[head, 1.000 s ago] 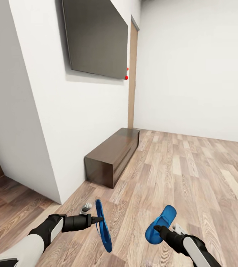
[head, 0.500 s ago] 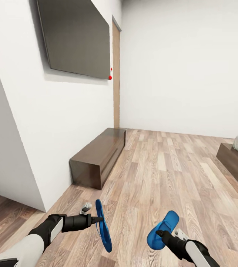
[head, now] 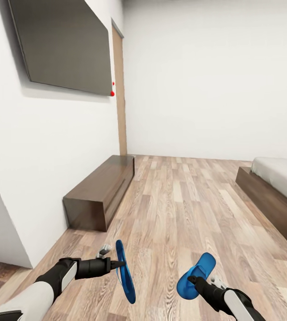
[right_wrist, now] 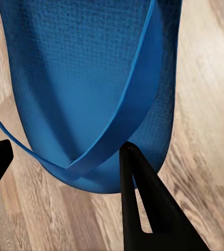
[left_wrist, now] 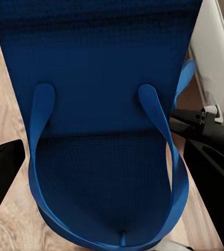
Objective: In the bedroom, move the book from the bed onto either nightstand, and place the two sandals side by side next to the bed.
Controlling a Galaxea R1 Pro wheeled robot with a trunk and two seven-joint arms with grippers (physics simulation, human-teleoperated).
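Observation:
I hold one bright blue sandal in each gripper, above the wood-plank floor. My left gripper [head: 118, 264] is shut on a sandal [head: 126, 276] that hangs on edge, and the left wrist view shows its sole and thong straps [left_wrist: 107, 130] between the black fingers [left_wrist: 2, 167]. My right gripper [head: 191, 280] is shut on the other sandal [head: 197, 273], seen close in the right wrist view [right_wrist: 91, 78] with a strap crossing by one finger [right_wrist: 143, 204]. The bed [head: 272, 203], with its dark frame and grey mattress, shows at the right edge. The book and the nightstand are out of view.
A low dark-brown cabinet [head: 99, 191] stands along the left wall under a wall-mounted dark screen [head: 63, 47]. A narrow wooden door [head: 120, 93] is in the far corner. Open plank floor [head: 183, 200] runs between the cabinet and the bed.
The whole view has swung to the right, so the cabinet and screen slid left and more of the bed came in. Both arms hold the sandals as before.

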